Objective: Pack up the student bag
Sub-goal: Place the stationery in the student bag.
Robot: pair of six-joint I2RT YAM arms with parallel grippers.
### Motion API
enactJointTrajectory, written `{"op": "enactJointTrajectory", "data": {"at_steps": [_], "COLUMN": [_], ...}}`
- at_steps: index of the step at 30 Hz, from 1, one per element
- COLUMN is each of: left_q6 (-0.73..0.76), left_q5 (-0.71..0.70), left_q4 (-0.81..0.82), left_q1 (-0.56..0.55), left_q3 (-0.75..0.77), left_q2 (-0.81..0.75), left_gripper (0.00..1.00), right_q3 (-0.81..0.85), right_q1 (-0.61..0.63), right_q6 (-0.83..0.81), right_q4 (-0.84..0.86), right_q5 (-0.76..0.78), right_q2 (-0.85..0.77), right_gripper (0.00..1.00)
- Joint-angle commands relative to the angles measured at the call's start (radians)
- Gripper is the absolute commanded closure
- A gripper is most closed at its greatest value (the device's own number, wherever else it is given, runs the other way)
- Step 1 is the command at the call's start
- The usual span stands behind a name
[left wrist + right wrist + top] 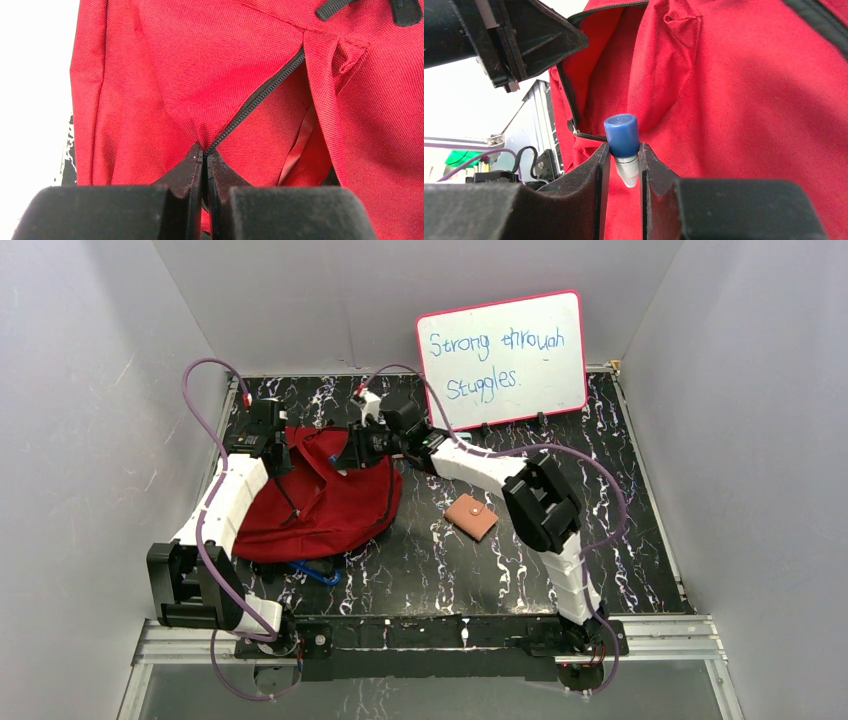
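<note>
At 10 o'clock, bag (330,505): unzipped.
My left gripper (205,153): clamped on its zipper edge.
My right gripper (624,150): holding blue-capped tube (622,134).

Student bag (210,60) = matt woven cloth; blue cap (621,134) = smooth glossy plstc.

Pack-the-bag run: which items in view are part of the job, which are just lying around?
In the job: student bag, zipper edge pinched by left pincer; blue-capped tube in right pincer.
Lying about: tan wallet, maybe packed later; whiteboard; blue object at bag's near edge, unclear.
</note>
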Motion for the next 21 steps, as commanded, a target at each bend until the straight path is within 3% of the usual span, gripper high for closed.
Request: {"op": "enactJointTrajectory", "data": {"at_steps": [1,12,21], "left_q6": [0.003,0.001,0.001], "left_q5": [-0.002,-0.003,-0.011], "left_q4": [-0.01,-0.018,-0.027], "left_q1": [0.008,0.008,0.008], "left_q3": [0.018,0.023,0.029], "left_q2": [-0.055,-0.059,-0.063], "left_gripper": [1.0,1.0,1.0], "right_q3": [0.135,0.339,0.361], "right_q1": [0.032,0.11,0.127], "right_q6": [0.051,-0.009,-0.056], "right_q4": [0.087,0.04,0.022], "right_q5": [-0.056,-0.008,0.019], "right_q2": [0.055,0.214,0.245], "right_gripper": [0.84,0.82,0.58]}}
